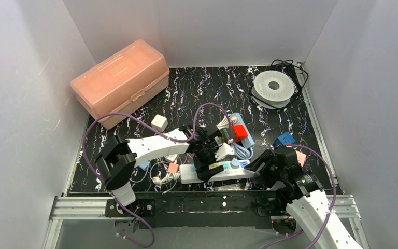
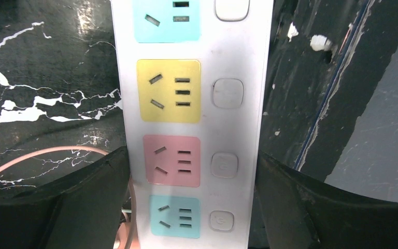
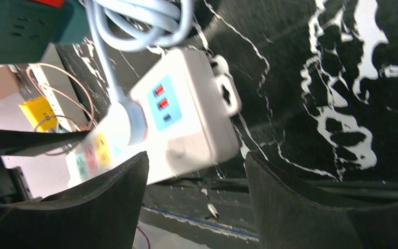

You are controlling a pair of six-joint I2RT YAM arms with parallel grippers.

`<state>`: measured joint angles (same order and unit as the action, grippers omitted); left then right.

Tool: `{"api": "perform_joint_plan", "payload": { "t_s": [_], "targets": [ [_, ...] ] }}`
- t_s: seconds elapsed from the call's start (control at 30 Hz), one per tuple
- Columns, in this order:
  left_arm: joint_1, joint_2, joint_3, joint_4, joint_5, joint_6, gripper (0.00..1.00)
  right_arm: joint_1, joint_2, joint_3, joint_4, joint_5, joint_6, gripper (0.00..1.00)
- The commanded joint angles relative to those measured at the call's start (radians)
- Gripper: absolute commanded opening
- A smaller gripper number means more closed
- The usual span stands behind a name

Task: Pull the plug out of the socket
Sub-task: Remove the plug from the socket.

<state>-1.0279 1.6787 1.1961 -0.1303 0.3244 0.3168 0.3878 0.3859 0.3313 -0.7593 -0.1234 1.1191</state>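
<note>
A white power strip, the socket (image 1: 189, 174), lies along the near edge of the black mat. Its coloured outlets (image 2: 168, 91) stand empty in the left wrist view. A light blue plug (image 1: 235, 163) (image 3: 129, 122) sits in the strip near its right end, and its pale cable loops away. My left gripper (image 1: 209, 167) (image 2: 193, 155) straddles the strip's middle, both fingers against its long sides. My right gripper (image 1: 259, 165) (image 3: 197, 155) hovers open just past the strip's right end, with nothing between its fingers.
A second strip with a red plug (image 1: 238, 130) lies just behind. A peach plastic box (image 1: 120, 80) stands at the back left and a white cable spool (image 1: 273, 86) at the back right. A white cube adapter (image 1: 159, 122), a blue piece (image 1: 284, 139) and thin loose wires (image 1: 160, 176) lie around.
</note>
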Motion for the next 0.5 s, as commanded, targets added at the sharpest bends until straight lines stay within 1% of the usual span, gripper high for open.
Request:
{"api": "perform_joint_plan", "payload": {
  "t_s": [0.0,0.1,0.2,0.27,0.37,0.47],
  "targets": [
    [0.036,0.009,0.052,-0.116,0.016,-0.079,0.16,0.006,-0.050,0.042,-0.129,-0.048,-0.018,0.76],
    [0.047,0.013,0.070,-0.129,0.022,-0.104,0.15,0.006,-0.091,0.029,-0.134,-0.052,0.003,0.76],
    [0.054,0.017,0.083,-0.140,0.038,-0.119,0.15,0.006,-0.090,0.006,-0.116,-0.030,0.049,0.76],
    [0.054,0.016,0.087,-0.141,0.044,-0.124,0.15,0.006,-0.106,-0.021,-0.052,0.003,0.101,0.76],
    [0.054,0.017,0.098,-0.155,0.051,-0.135,0.15,0.006,-0.131,-0.090,0.110,0.024,0.210,0.74],
    [0.054,0.016,0.106,-0.161,0.058,-0.147,0.15,0.006,-0.115,-0.129,0.219,0.047,0.279,0.73]
  ]
}}
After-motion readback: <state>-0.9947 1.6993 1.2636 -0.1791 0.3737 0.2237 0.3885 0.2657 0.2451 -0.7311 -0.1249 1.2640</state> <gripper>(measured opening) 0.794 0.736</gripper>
